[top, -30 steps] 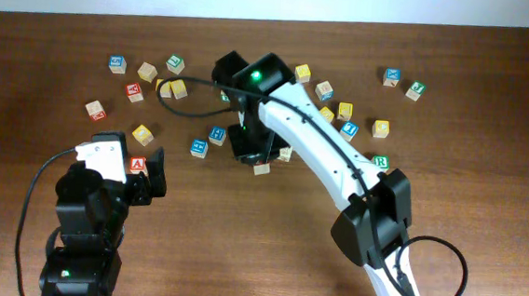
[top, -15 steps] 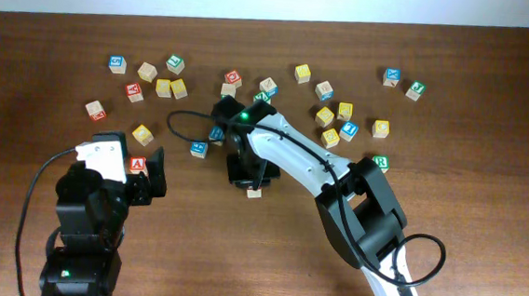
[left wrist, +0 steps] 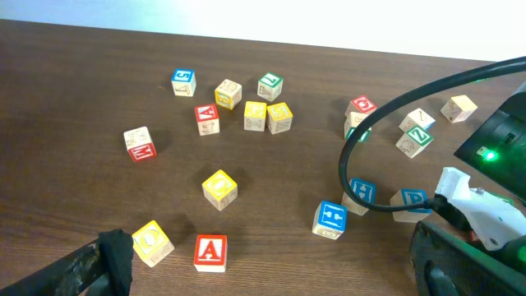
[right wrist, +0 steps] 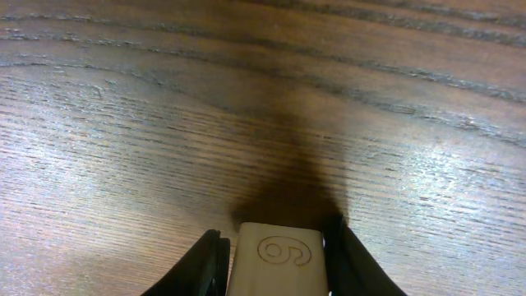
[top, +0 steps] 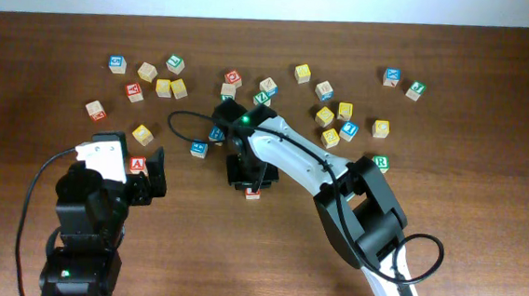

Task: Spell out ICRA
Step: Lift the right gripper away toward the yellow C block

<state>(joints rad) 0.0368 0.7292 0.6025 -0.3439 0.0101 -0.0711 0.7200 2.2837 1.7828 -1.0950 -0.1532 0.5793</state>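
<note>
The right arm (top: 297, 155) is showing white shell links joined by bulky black joint housings, with a small green light (top: 245, 121) glowing on it and a black cable (left wrist: 343, 160) looping out beside it. The left arm (top: 87, 210) is looking mostly black, wearing a white cap (top: 101, 151) and trailing a thin dark lead (top: 22, 220). Its fingers (left wrist: 111, 255) are appearing dark, perhaps rubber-padded.

A block (left wrist: 210, 252): red "A"; Z block (left wrist: 417, 140): green "Z"
</note>
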